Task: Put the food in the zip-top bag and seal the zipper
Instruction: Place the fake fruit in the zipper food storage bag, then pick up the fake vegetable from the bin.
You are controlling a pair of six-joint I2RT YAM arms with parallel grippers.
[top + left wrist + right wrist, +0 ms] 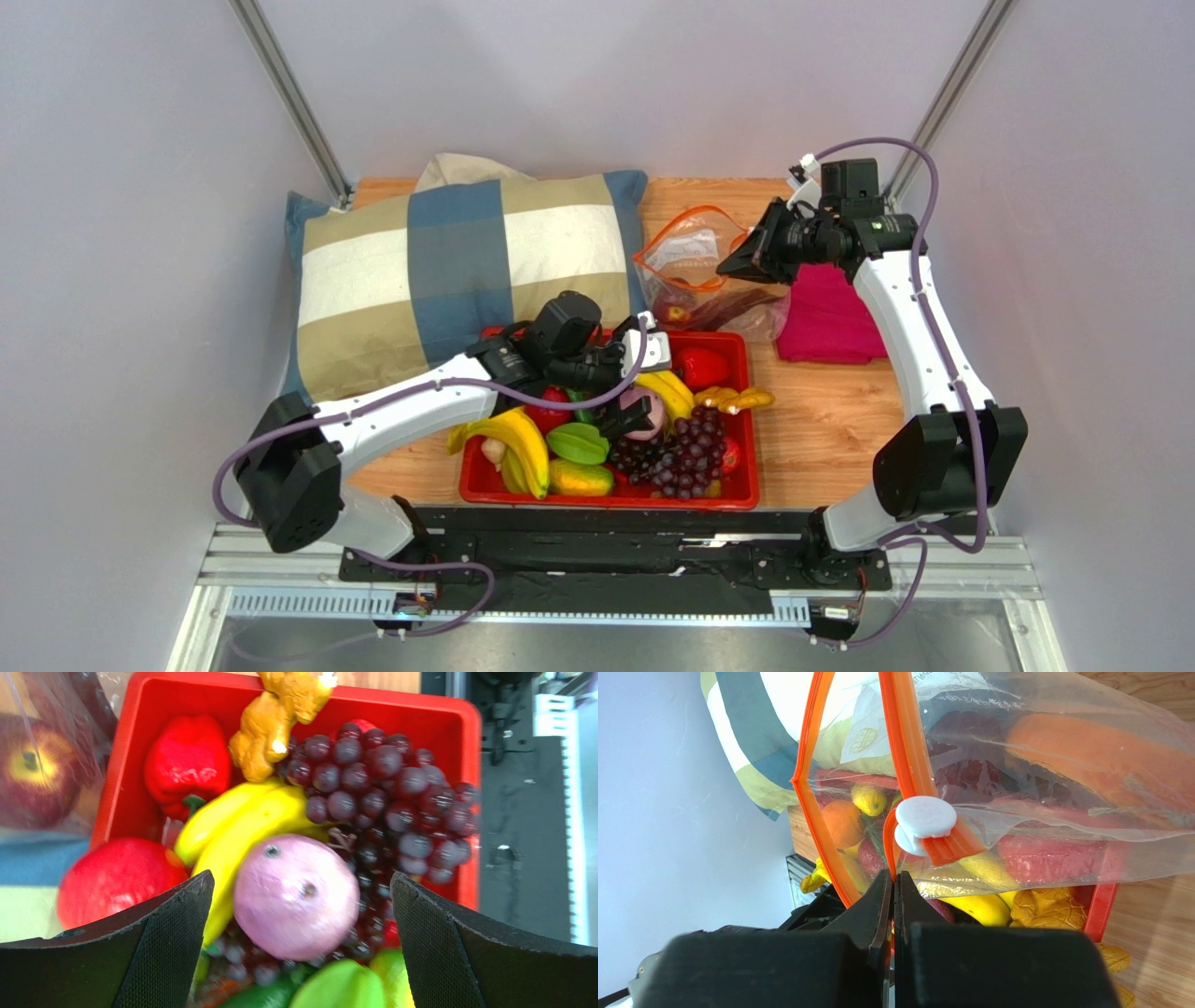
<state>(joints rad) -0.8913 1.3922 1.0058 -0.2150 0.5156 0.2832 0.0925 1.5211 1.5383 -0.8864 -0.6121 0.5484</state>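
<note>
The left gripper (302, 882) is wide open, fingers (161, 945) flanking the onion-like ball (295, 896) in the red tray (428, 714) without contact. The right gripper (892, 882) is pinched closed on the zip-top bag (687, 255) at its zipper (906, 763), mouth gaping, just behind the tray.

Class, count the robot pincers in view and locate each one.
2. The left pincer is open, aimed at the pink onion in the red tray; the right pincer is shut on the zipper of the zip-top bag.

The onion (295, 896) is pink-purple, the tray (393, 710) red, the zipper (906, 756) orange.
</note>
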